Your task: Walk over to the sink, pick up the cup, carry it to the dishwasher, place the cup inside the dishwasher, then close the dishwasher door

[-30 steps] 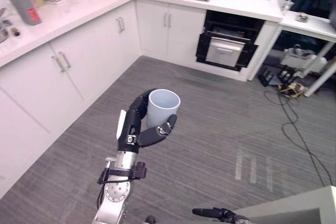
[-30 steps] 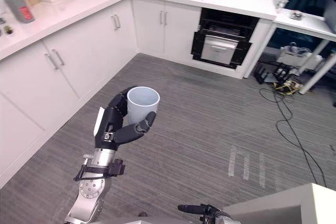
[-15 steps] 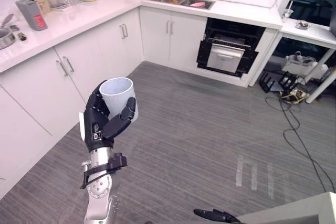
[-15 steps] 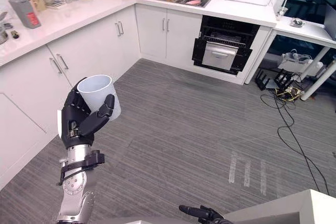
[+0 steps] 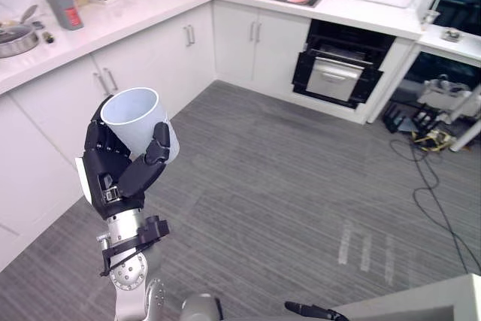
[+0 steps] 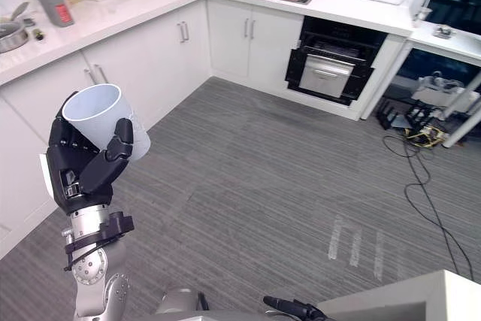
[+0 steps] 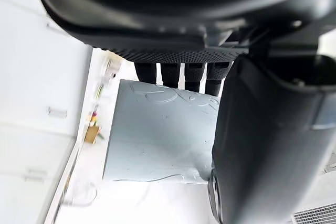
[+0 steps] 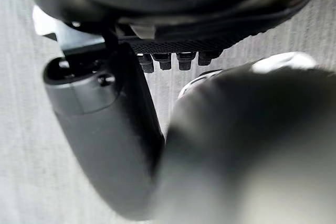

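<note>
In left hand [image 5: 111,177], cup [image 5: 135,116], base hidden.

My left forearm stands upright from 7 o'clock with the wrist straight. My left hand [image 5: 113,174] is raised at about 8 o'clock, its fingers and thumb curled round the cup [image 5: 137,119]. My right hand [image 5: 312,310] hangs low at 5 o'clock.

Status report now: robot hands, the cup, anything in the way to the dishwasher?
Left robot hand shut on cup, mouth up. Right robot hand low, idle. Dishwasher ahead across floor; cables lie to its right.
</note>
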{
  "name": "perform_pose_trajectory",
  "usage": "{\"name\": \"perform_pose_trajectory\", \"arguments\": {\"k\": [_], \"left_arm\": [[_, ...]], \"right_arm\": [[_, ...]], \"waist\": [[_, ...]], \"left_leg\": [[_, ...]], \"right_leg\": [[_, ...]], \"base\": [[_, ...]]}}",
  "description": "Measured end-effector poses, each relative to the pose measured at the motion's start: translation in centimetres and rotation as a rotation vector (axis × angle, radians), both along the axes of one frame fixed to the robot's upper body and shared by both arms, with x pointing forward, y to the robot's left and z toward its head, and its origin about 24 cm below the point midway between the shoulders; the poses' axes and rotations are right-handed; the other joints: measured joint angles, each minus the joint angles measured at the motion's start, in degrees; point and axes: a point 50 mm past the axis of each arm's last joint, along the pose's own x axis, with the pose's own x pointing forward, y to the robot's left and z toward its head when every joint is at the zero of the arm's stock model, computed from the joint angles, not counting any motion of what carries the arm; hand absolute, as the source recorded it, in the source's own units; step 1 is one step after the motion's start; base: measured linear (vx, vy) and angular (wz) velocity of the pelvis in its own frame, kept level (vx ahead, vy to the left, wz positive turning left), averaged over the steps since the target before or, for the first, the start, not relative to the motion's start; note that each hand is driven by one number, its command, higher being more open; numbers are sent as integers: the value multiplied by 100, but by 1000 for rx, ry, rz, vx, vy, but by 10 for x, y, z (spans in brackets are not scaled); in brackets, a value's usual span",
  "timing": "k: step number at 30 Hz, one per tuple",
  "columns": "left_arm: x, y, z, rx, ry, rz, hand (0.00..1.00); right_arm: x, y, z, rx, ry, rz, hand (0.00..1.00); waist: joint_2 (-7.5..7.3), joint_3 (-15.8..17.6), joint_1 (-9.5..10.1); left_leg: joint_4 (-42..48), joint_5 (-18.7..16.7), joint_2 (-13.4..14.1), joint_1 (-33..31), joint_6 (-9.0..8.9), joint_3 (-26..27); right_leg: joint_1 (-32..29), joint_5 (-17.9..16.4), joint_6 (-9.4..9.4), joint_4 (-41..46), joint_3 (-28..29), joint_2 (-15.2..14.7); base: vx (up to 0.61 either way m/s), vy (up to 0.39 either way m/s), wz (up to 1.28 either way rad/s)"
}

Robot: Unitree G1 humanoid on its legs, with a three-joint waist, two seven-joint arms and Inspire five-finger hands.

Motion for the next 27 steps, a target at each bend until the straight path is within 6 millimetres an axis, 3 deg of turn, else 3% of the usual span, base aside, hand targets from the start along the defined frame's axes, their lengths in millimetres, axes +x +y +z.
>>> {"name": "perform_pose_trajectory", "arguments": {"k": [1,2,3,5,7,8,10,11,12,13,15,18,20,22,23,24,25,26,27], "left_arm": [[-1,2,0,-6,1,15,0],[-2,3,-1,-19,2,32,0],[-3,5,-3,-27,8,45,0],[-5,5,-6,-33,19,45,0],[-3,2,-5,-27,10,14,0],[-3,1,-4,-19,7,-1,0],[0,-5,-6,-20,25,-54,0],[1,-6,-6,-16,34,-69,0],[3,-9,-6,3,45,-104,0],[3,-12,-4,24,43,-134,0],[4,-23,4,41,12,-188,0],[13,-43,14,52,-40,-282,0],[20,-53,19,20,-55,-341,0],[25,-63,21,-1,-57,-408,0],[24,-71,21,2,-61,-453,0],[24,-74,21,5,-61,-472,0],[22,-79,21,14,-70,-507,0],[19,-81,21,20,-82,-522,0],[16,-79,20,17,-89,-516,0]], "right_arm": [[1,-1,0,-2,-2,3,100],[0,-5,1,-2,-9,1,100],[-3,-7,1,-8,-11,2,100],[-6,-9,1,-16,2,0,100],[-12,-3,-1,-11,24,-7,100],[-14,-4,-2,-21,28,-14,100],[-17,-11,0,-48,22,-69,100],[-17,-11,0,-49,17,-77,100],[-17,-8,-1,-43,8,-86,100],[-14,-6,-1,-46,-8,-87,100],[-7,-3,0,-47,-51,-80,100],[1,5,1,-22,-97,-93,100],[6,5,4,-15,-125,-97,100],[11,9,5,-17,-140,-98,100],[11,10,6,-27,-139,-101,100],[11,10,6,-32,-140,-103,100],[11,10,7,-44,-138,-107,100],[11,13,7,-48,-125,-97,100],[10,15,6,-49,-112,-85,100]], "waist": [[13,7,11],[98,11,27],[238,-22,96],[211,-81,170],[-4,-226,113],[11,-255,131],[-5,-322,173],[-47,-344,175],[-120,-389,216],[-155,-418,238],[-172,-450,189],[-141,-423,-42],[-74,-373,-143],[-59,-362,-265],[-61,-362,-310],[-63,-362,-324],[-85,-364,-342],[-258,-414,-303],[-294,-456,-300]], "left_leg": [[-490,66,-22,-7,-92,22],[-1234,180,-10,22,-268,-65],[-1301,362,11,25,-345,-68],[-1125,388,-179,18,-284,20],[-786,131,-437,-42,184,459],[-688,134,-466,-48,309,512],[-367,-134,-705,229,976,505],[-381,-230,-785,374,991,487],[-553,-342,-942,749,992,442],[-880,-354,-1072,1111,991,420],[-1401,-253,-1170,1566,841,317],[-1957,-223,-1145,2101,830,9],[-2084,-275,-976,2414,745,-97],[-2081,-409,-737,2708,528,-274],[-2024,-565,-571,2914,338,-398],[-1986,-670,-541,3000,277,-414],[-1877,-991,-487,3179,232,-449],[-1724,-1325,-570,3350,122,-499],[-1614,-1509,-580,3405,81,-517]], "right_leg": [[42,-24,20,-41,17,-21],[185,-62,83,-238,62,1],[396,-84,118,-490,266,46],[471,-137,200,-493,492,-142],[441,-538,342,-201,481,-615],[437,-677,372,21,480,-646],[-73,-974,981,2465,566,-1053],[-223,-849,1183,3157,634,-1133],[-478,-488,1452,4243,678,-1246],[-776,-328,1402,5018,710,-1275],[-1271,-391,1114,5455,621,-1172],[-2081,-738,576,4738,448,-909],[-2500,-790,429,3715,417,-715],[-2732,-446,416,2443,514,-474],[-2823,-8,470,1648,726,-310],[-2847,156,466,1504,822,-296],[-2872,511,383,1613,937,-323],[-2853,809,196,1878,1022,-406],[-2853,988,172,1990,1090,-404]], "base": [[114,180,-9],[215,263,-28],[239,252,-37],[255,230,-25],[411,291,31],[521,249,43],[501,221,30],[435,187,29],[438,146,17],[434,128,11],[381,79,15],[383,9,34],[448,-44,35],[447,-87,47],[367,-115,55],[472,-169,78],[615,-297,65],[640,-339,51],[659,-404,16]]}}
